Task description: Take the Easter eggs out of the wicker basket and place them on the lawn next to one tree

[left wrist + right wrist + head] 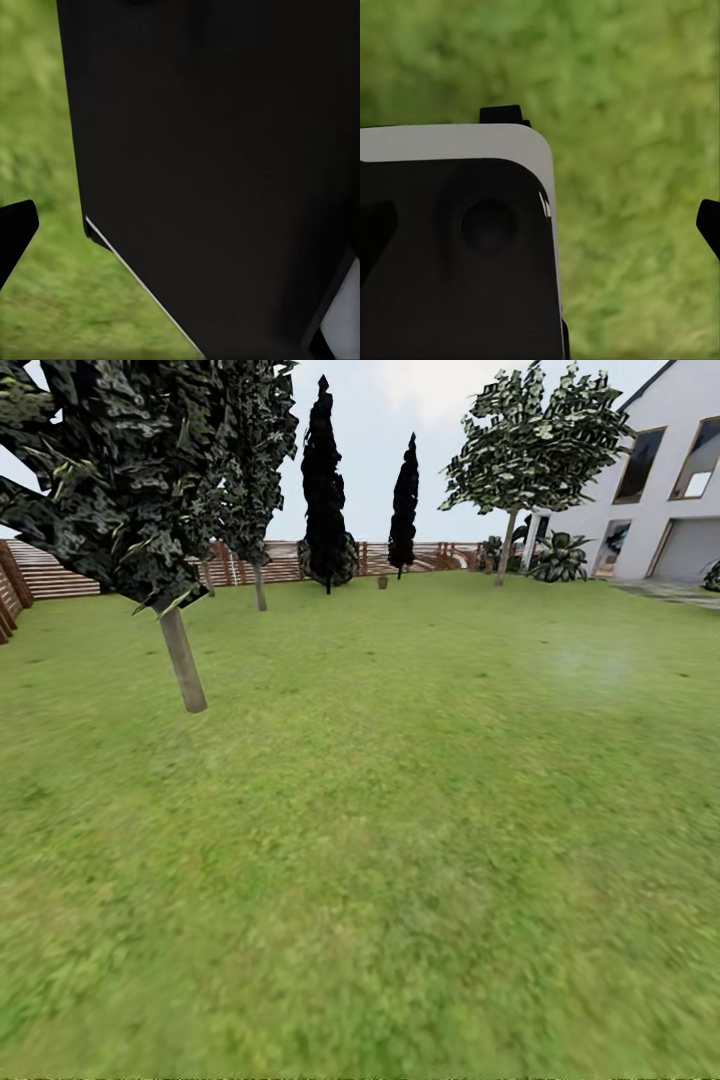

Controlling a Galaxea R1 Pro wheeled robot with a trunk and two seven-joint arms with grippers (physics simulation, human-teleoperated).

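Robot is in transit across the lawn [380,840]; arms look tucked low against the body, likely for driving, since both wrist cameras show dark robot body panels with grass behind. Left gripper: one dark fingertip [15,232] at the frame edge, cannot tell if the jaws are apart or together. Right gripper: two dark fingertips, one at each side edge, wide apart, jaws open. Nothing visibly held.

Landmark: nearest tree [183,660], pale bare trunk, leafy crown. Behind it, near the wooden fence [60,575], two more thin-trunk trees [259,585]. Further along the fence, two dark columnar trees [323,490]. Between them, at the fence, a small brown object [382,582], maybe the wicker basket, too small to tell. Far across the lawn from the landmark, one leafy tree [510,540] beside the white house [660,500].

Count: six trees total, one house, one fence. Eggs: zero visible, location unknown.
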